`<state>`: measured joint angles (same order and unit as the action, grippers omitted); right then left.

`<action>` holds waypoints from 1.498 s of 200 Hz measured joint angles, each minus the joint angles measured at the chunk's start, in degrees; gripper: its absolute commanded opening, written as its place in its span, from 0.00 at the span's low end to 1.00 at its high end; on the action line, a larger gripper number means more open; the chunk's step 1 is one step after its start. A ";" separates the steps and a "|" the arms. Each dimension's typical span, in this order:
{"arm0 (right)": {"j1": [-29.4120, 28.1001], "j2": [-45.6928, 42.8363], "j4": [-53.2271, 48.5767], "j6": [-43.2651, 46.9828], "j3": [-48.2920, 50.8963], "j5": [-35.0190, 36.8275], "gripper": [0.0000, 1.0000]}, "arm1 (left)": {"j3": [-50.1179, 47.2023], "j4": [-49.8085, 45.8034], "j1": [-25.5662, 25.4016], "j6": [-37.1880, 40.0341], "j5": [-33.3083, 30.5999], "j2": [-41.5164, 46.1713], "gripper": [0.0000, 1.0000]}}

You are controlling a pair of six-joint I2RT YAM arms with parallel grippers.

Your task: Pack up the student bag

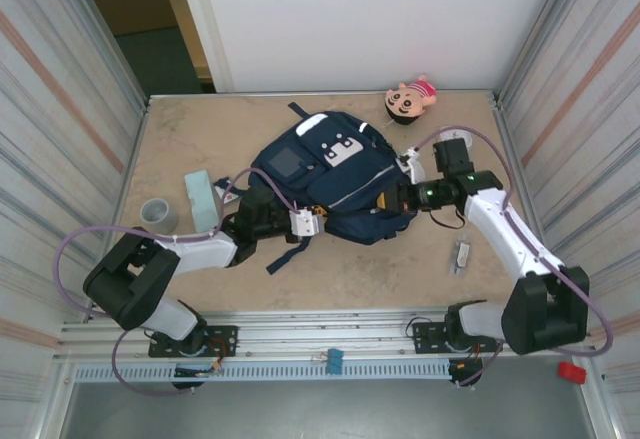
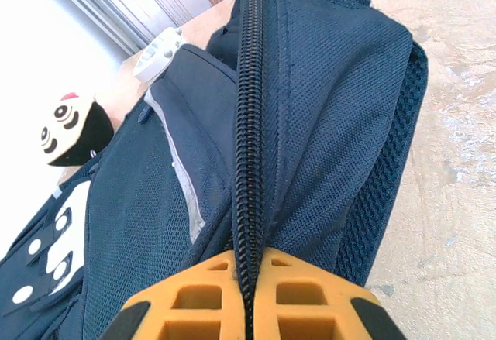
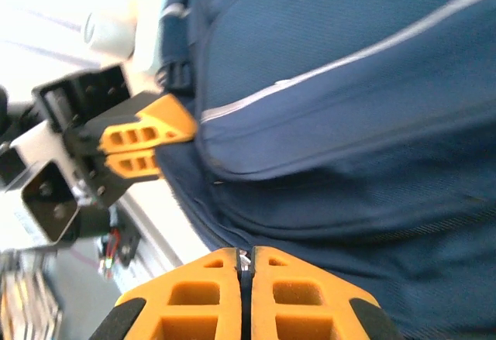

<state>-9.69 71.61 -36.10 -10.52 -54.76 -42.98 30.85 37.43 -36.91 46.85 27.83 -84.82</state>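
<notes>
**Student bag (image 1: 335, 184): mid-table, a gripper at each side**

You find the bag lying flat on the table (image 1: 200, 139), white patches facing up.
- At its near-left edge, your left gripper (image 2: 249, 272) is clamped on the zip track.
- At its right edge, your right gripper (image 3: 244, 266) has its fingers pressed together. You cannot tell what they pinch.
- Left of the bag are a teal box (image 1: 201, 199) and a grey cup.
- Beyond its far-right corner lies a doll (image 1: 410, 99).
</notes>
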 measured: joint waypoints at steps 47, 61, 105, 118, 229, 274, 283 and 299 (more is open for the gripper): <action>5.86 -8.31 5.79 -8.22 7.98 1.36 0.00 | -1.42 -0.70 1.66 -2.05 0.68 2.89 0.18; 3.56 -9.01 6.82 -8.61 8.13 1.44 0.00 | -1.53 -2.69 2.01 -2.47 1.03 4.42 0.40; -5.60 -8.74 7.91 -10.08 8.07 4.28 0.00 | 0.33 -12.79 0.72 -6.60 2.75 10.71 0.65; -8.55 -8.55 8.50 -11.04 8.04 5.55 0.00 | 1.53 -14.67 -1.33 -8.13 2.60 12.31 0.67; -19.30 -9.31 10.73 -17.59 6.10 16.55 0.00 | 6.01 -17.90 -8.72 -12.98 -0.33 8.28 0.00; -1.79 -13.70 15.13 -20.94 14.43 12.76 0.00 | 1.31 -19.10 -3.91 -13.07 2.27 17.81 0.00; 0.74 -13.66 16.17 -21.24 15.45 12.46 0.00 | 0.70 -20.33 -3.19 -13.14 3.08 20.06 0.00; 4.46 -13.03 18.47 -22.05 16.90 11.21 0.00 | 0.42 -22.58 -2.60 -13.35 4.68 23.54 0.00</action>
<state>-5.23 58.59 -17.63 -32.58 -37.87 -31.77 31.27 14.85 -39.51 33.50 32.51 -61.28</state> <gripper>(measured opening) 0.064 0.080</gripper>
